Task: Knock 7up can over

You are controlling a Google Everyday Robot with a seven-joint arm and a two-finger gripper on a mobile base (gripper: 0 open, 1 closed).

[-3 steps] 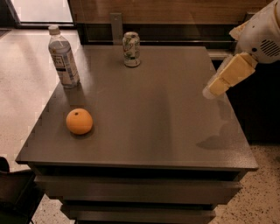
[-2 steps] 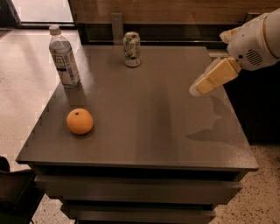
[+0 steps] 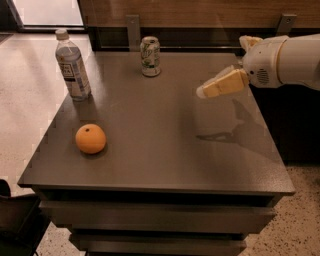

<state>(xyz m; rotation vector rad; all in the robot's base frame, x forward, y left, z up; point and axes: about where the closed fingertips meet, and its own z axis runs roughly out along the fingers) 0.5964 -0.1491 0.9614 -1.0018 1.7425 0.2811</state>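
The gripper point(image 3: 204, 91) hangs above the right side of the table point(image 3: 165, 150) at the end of the white arm point(image 3: 290, 60), tip pointing left and slightly down. It reads as one tan wedge, so I cannot tell how wide it stands, and it holds nothing.

The can point(image 3: 150, 56) stands upright at the far edge of the table, a little left of centre and well apart from the gripper. It is untouched, so the whole reach is yet to come.

The likeliest failure is a low hit. A push near the base would probably slide the can along the smooth top rather than tip it. Contact nearer the rim looks safer.

Direction matters too. The wall point(image 3: 200, 15) rises just behind the can, so a shove toward the far side could pin it there upright. A sideways sweep to the left has room.

That sweep carries its own risk. The bottle point(image 3: 73, 67) stands to the far left, and an overlong stroke, or the can rolling once it is down, could reach it or go off the left edge.

Coming in too low could scrape the tabletop. The orange point(image 3: 90, 138), at the near left, seems out of harm's way.
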